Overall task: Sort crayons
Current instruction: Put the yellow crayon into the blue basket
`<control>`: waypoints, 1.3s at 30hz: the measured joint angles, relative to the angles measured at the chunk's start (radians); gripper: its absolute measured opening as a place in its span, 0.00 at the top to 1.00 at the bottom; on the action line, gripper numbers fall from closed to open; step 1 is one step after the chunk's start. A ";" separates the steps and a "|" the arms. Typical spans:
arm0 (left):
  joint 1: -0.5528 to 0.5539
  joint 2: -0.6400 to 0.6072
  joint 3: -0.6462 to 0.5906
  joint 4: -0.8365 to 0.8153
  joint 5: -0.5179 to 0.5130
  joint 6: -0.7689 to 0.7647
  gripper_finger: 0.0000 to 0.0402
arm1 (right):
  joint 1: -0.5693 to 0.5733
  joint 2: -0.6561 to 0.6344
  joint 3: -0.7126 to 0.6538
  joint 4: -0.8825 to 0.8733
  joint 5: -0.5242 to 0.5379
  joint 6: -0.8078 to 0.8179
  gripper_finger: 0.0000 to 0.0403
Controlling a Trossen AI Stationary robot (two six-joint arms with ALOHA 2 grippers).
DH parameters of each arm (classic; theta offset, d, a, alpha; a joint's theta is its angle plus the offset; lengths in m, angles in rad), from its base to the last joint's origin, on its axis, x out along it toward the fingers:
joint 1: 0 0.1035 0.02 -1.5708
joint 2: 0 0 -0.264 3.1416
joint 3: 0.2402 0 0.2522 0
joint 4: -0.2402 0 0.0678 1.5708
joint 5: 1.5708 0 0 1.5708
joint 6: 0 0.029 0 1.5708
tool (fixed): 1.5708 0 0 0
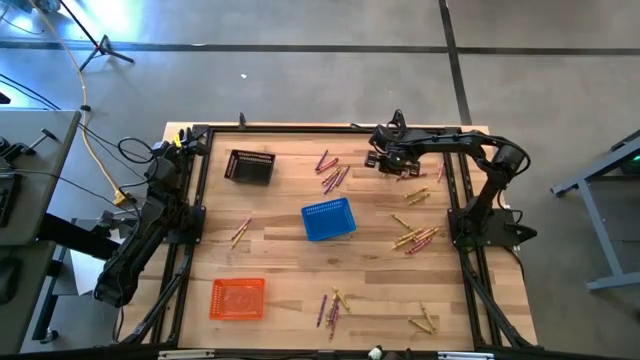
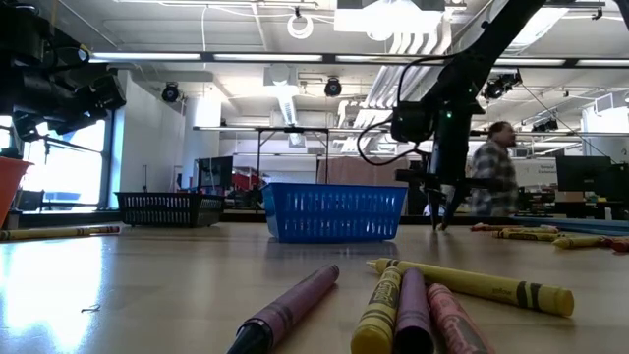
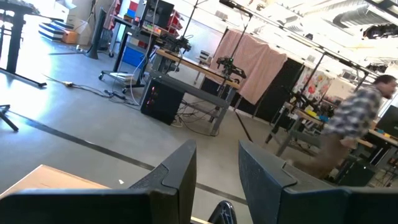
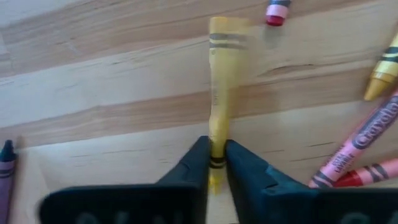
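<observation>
Crayons lie scattered over the wooden table in loose groups: purple and pink ones (image 1: 332,172) at the far middle, yellow and red ones (image 1: 415,238) at the right, more (image 1: 332,308) near the front edge. My right gripper (image 4: 216,149) points down at the far right of the table (image 1: 398,168) and is shut on a yellow crayon (image 4: 219,93). My left gripper (image 3: 217,155) waits open over the table's far left corner (image 1: 178,145), with nothing between its fingers. My right gripper pinches the yellow crayon's long sides between its two fingertips, close to one end (image 4: 216,140). The fingers come from above, pointing steeply down. The rest of the crayon runs away from the fingers along the wood; whether it is lifted clear I cannot tell.
A black mesh basket (image 1: 250,166) stands at the far left, a blue one (image 1: 328,219) in the middle and an orange one (image 1: 238,298) at the near left. Pink and red crayons (image 4: 354,155) lie close beside the held one. A person (image 2: 491,177) is in the room behind.
</observation>
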 joint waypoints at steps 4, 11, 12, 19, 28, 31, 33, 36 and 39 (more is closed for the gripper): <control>0.000 0.000 0.000 0.000 0.000 0.000 0.74 | 0.000 -0.002 0.000 -0.002 -0.007 -0.004 0.96; 0.000 0.000 0.000 0.000 0.000 0.000 0.74 | 0.024 -0.055 0.012 -0.030 -0.017 -0.015 0.99; 0.000 0.000 0.000 0.000 0.000 0.000 0.74 | 0.029 -0.073 0.020 -0.024 -0.017 -0.018 0.98; 0.000 0.000 0.000 0.000 0.000 0.000 0.74 | 0.099 -0.205 0.060 -0.054 -0.014 -0.057 0.97; 0.000 0.000 0.000 0.000 0.000 0.000 0.74 | 0.276 -0.376 0.121 -0.054 -0.024 -0.201 0.97; 0.000 0.000 0.000 0.000 0.000 0.000 0.74 | 0.333 -0.412 0.141 -0.052 -0.006 -0.248 0.97; 0.000 0.000 0.000 0.000 0.000 0.000 0.74 | 0.365 -0.426 0.150 -0.052 0.001 -0.299 0.97; 0.000 0.000 0.000 0.000 0.000 0.000 0.74 | 0.398 -0.426 0.164 -0.052 0.003 -0.389 0.97; 0.000 0.000 0.000 0.000 0.000 0.000 0.74 | 0.407 -0.424 0.165 -0.054 0.003 -0.467 0.97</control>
